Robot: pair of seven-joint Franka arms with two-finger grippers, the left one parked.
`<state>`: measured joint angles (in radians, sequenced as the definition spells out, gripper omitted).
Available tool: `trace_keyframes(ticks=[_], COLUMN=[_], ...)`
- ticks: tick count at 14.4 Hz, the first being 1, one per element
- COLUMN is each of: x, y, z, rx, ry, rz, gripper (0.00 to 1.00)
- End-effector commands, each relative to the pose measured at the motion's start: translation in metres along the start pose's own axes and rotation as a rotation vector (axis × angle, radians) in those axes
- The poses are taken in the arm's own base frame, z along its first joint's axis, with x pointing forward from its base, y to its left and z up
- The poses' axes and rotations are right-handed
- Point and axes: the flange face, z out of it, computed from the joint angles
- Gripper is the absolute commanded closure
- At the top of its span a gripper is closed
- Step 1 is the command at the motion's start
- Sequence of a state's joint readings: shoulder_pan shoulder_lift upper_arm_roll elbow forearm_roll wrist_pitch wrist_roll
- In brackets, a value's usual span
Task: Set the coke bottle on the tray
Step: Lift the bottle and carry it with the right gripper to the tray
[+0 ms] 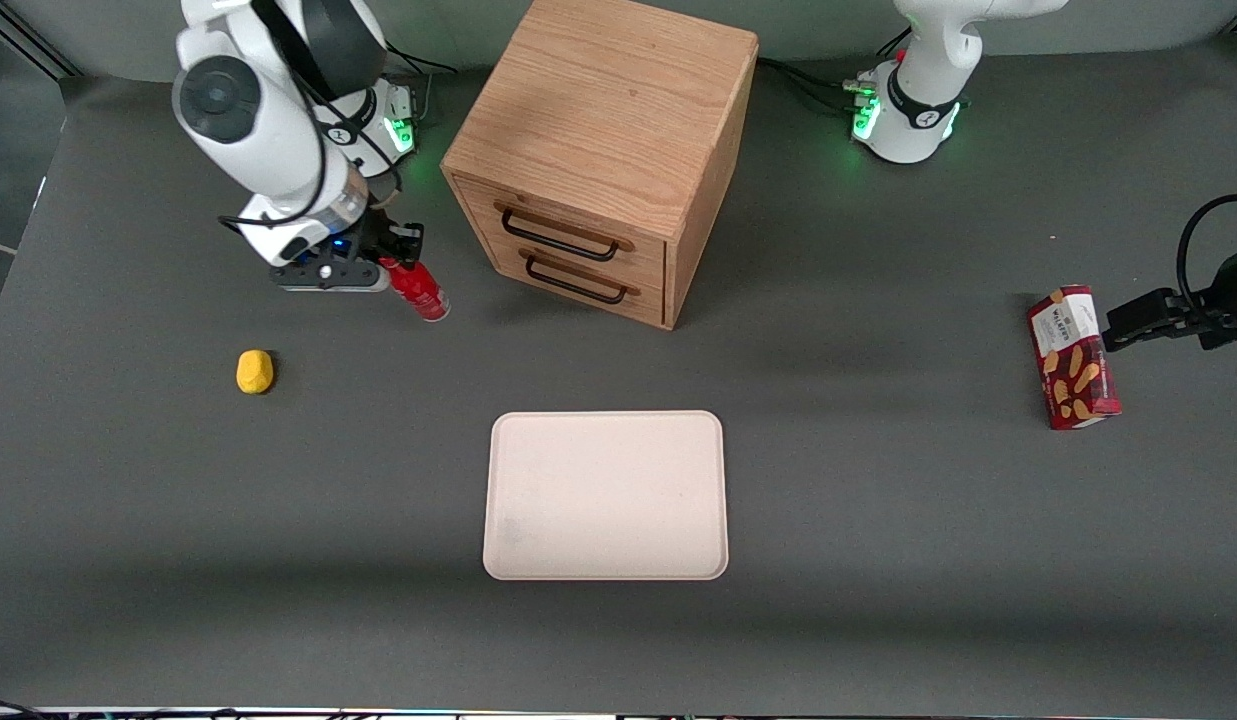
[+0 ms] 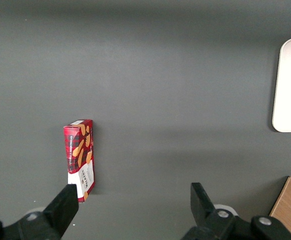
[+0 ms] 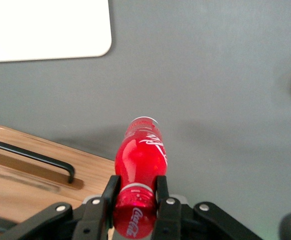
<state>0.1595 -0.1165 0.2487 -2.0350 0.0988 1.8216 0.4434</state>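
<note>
A: Status, sweeping the front view from the working arm's end?

B: Yellow lump (image 1: 255, 371) sits alone on the table (image 1: 878, 560), nearer the front camera than my gripper (image 1: 386, 262). My gripper is beside the cabinet's drawer side, clamped on the coke bottle (image 1: 419, 290).

A: Confirm the grasp.

B: Wrist view: both fingers (image 3: 104, 200) press the coke bottle (image 3: 139, 167) on either side, around its neck by the cap. Cap end visible there.

A: Bottle orientation?

B: Tilted in the front view, free end pointing toward the cabinet and the camera. It doesn't touch the table.

A: Next along?

B: Wooden cabinet (image 1: 603, 150), two drawers with dark handles (image 1: 561, 236). Just beside the bottle, not touching.

A: Tray?

B: Tray (image 1: 606, 495) lies flat, nearer the front camera than the cabinet, well apart from the bottle. Nothing on it.

A: Other end?

B: Red snack box (image 1: 1072, 357), toward the parked arm's end of the table.
</note>
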Motion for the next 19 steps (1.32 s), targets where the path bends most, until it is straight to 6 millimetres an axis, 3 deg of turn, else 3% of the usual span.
trace_keyframes(ticks=[1, 3, 5, 8, 11, 14, 16, 17, 19], x=[0.048, 0.075, 0.103, 0.140, 0.169, 0.206, 0.225, 0.239, 0.258], y=[-0.008, -0.009, -0.013, -0.019, -0.034, -0.052, -0.070, -0.077, -0.082], z=[-0.052, -0.091, -0.116, -0.121, -0.103, -0.069, -0.041, -0.016, 0.016], rx=[0.035, 0.006, 0.005, -0.012, 0.008, 0.043, 0.041, 0.043, 0.070], ry=[-0.011, 0.010, -0.016, -0.010, 0.043, 0.144, 0.206, 0.237, 0.265], rz=[-0.020, -0.030, -0.030, -0.040, -0.057, -0.076, -0.099, -0.105, -0.106], gripper=[1.00, 1.00, 1.00, 1.00, 1.00, 1.00, 1.00, 1.00, 1.00])
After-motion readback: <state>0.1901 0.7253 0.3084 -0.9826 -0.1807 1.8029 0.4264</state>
